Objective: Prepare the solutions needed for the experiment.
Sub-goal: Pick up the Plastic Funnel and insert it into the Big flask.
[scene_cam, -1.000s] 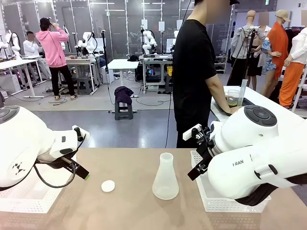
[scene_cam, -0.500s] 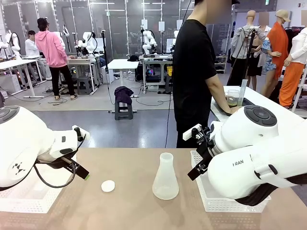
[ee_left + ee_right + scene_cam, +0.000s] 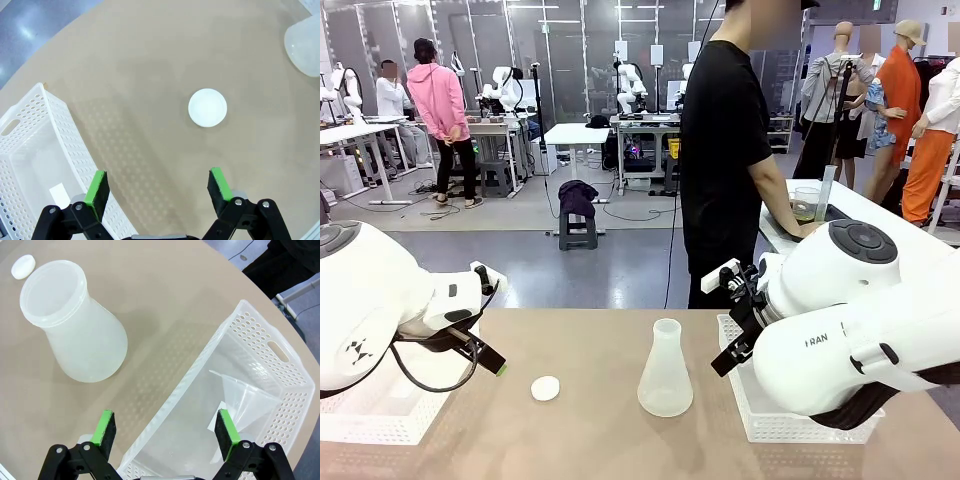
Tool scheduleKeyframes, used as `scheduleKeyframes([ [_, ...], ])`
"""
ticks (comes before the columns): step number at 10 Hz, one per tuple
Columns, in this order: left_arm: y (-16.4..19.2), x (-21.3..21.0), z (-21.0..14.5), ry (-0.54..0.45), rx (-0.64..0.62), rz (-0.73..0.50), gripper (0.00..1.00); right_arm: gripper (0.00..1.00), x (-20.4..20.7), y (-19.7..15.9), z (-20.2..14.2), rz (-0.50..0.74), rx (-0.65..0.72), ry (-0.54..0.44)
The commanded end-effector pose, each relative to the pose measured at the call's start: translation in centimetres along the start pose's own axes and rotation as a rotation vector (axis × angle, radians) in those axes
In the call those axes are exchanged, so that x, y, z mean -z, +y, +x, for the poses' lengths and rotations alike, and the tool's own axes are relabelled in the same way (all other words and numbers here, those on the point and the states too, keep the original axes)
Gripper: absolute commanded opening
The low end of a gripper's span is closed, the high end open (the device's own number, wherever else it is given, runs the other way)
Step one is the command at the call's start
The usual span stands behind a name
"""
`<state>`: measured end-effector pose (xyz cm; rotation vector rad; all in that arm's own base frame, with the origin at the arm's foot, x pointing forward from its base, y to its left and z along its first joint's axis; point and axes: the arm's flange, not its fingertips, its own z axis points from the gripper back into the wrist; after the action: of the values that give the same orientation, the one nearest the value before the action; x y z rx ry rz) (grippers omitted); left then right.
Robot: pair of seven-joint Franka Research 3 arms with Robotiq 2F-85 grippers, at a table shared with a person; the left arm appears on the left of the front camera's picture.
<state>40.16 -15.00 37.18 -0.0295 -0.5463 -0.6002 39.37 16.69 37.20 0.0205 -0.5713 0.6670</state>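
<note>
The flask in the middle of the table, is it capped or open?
Open. The flask stands with a bare, uncovered rim, and a round white lid lies apart from it on the table.

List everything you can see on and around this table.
Flask: one, translucent white, table middle.
Cap: one, white, left of flask.
Left basket: one, white, table's left end.
Right basket: one, white, table's right end.
Funnel: one, clear, inside right basket.
Beaker: one, clear, dark liquid inside, side table behind.
Table: one, tan.
Person: one, black shirt, far side.
Left gripper: one, black, open, beside left basket.
Right gripper: one, black, open, above right basket's edge.
</note>
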Motion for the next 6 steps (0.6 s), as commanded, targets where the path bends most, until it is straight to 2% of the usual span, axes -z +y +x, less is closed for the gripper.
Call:
scheduleKeyframes([
  [1, 0.2, -0.3, -0.2, -0.003, -0.013, 0.016, 1.00, 1.00, -0.4, -0.2, 0.2, -0.032, 0.046, -0.011],
  [5, 0.6, -2.5, 0.1, 0.003, -0.072, 0.017, 1.00, 1.00, -3.1, -0.8, 0.7, -0.026, 0.136, 0.003],
  [6, 0.8, -3.1, 0.0, 0.016, -0.105, -0.020, 1.00, 1.00, -3.8, -0.7, 0.8, 0.007, 0.165, -0.007],
])
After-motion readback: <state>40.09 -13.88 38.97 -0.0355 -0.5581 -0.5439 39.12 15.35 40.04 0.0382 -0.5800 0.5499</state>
